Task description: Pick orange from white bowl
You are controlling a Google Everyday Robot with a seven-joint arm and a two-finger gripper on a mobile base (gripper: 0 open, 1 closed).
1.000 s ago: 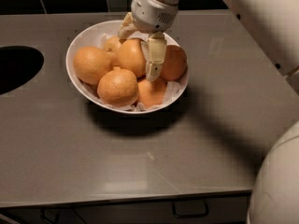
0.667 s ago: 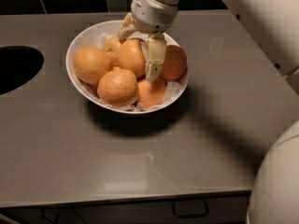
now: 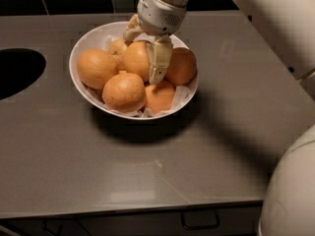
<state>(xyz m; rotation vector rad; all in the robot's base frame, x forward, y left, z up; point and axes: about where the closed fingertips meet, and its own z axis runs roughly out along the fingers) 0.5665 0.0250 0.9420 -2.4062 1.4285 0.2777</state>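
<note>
Glossy white bowl [image 3: 82, 42] (crinkled paper lining [image 3: 181, 95]); smooth plastic gripper [image 3: 143, 54] down inside it.

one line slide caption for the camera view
Gripper down in the white bowl among the oranges, on a grey counter.

The white bowl [image 3: 84, 42] is wide, glossy and slightly oval, lined with crinkled white paper. It stands upright toward 11 o'clock in the view, heaped with about six fruits. The orange [image 3: 132, 62] is round, smooth and evenly coloured; it sits high in the heap, just off the bowl's middle toward 12 o'clock, with other oranges [image 3: 96, 68] pressed against it at its 9, 3 and 6 o'clock sides. The gripper [image 3: 142, 57] is down in the bowl right at this orange, reaching in from 12 o'clock and covering its 3 o'clock flank.
</note>
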